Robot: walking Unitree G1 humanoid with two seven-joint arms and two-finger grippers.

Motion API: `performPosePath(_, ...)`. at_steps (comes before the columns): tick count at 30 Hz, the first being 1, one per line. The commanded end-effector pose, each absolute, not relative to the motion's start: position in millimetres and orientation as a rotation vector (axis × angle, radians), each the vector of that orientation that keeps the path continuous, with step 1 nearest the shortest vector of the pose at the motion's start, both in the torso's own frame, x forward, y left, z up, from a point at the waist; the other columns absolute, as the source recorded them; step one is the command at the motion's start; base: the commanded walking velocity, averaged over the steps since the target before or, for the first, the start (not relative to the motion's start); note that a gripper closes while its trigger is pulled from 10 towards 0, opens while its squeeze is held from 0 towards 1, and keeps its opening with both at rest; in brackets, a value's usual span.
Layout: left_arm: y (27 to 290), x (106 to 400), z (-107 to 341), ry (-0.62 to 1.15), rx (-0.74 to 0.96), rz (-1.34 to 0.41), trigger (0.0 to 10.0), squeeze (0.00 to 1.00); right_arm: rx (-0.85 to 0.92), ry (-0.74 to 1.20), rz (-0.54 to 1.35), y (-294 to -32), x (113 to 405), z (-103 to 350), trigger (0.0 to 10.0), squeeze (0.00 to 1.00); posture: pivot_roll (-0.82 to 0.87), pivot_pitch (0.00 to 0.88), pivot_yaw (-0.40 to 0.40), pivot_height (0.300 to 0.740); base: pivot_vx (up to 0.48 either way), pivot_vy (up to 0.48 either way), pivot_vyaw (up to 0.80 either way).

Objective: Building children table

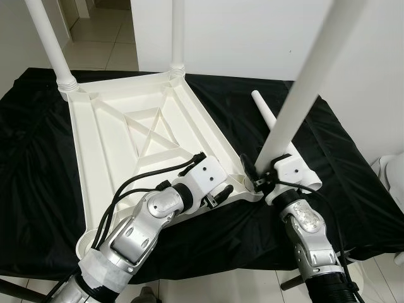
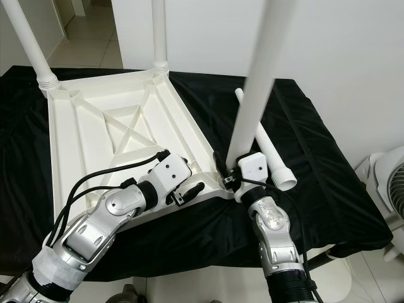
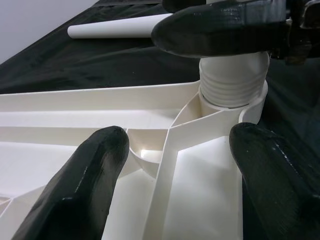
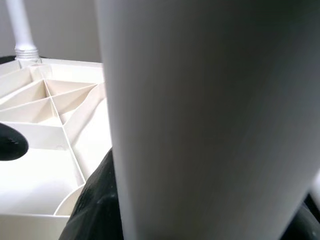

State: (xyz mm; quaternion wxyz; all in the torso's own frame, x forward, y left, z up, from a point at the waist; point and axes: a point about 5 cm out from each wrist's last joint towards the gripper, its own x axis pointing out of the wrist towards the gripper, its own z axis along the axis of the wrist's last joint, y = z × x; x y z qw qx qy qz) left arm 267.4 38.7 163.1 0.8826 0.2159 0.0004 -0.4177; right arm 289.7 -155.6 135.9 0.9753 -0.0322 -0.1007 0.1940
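Black-draped surface [image 1: 328, 145] carries upturned tabletop [image 1: 120, 158]: light, stiff plastic. Right pincer [image 1: 257, 181] clamps slippery leg [image 1: 297, 107] low at 4 o'clock corner; left pincer [image 1: 218, 197] wide, hovering near rim.

Black cloth [image 1: 353, 164] draped over the whole work surface and hanging past its front edge, white wall [image 1: 252, 31] behind the far edge, pale tiled floor [image 1: 101, 44] beyond the far left corner, white fan [image 2: 388, 189] off the right edge
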Motion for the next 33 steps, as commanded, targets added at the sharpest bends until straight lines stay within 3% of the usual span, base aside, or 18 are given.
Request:
performPosePath(1, 41, 266, 162, 0.013, 0.461, -0.869, 10.0, 0.00, -0.006, -0.026, 0.365, -161, 286, 105, 10.0, 0.00, 0.11, 0.044, -0.019, 0.740, 0.000, 0.000, 0.00)
performPosePath(21, 42, 265, 165, 0.007, 0.460, -0.868, 10.0, 0.00, 0.115, 0.103, 0.270, -170, 291, 94, 10.0, 0.00, 0.11, 0.047, -0.016, 0.740, 0.000, 0.000, 0.00)
performPosePath(33, 41, 264, 165, 0.005, 0.460, -0.874, 10.0, 0.00, 0.083, 0.076, 0.222, -169, 291, 98, 10.0, 0.00, 0.11, 0.047, -0.019, 0.740, 0.000, 0.000, 0.00)
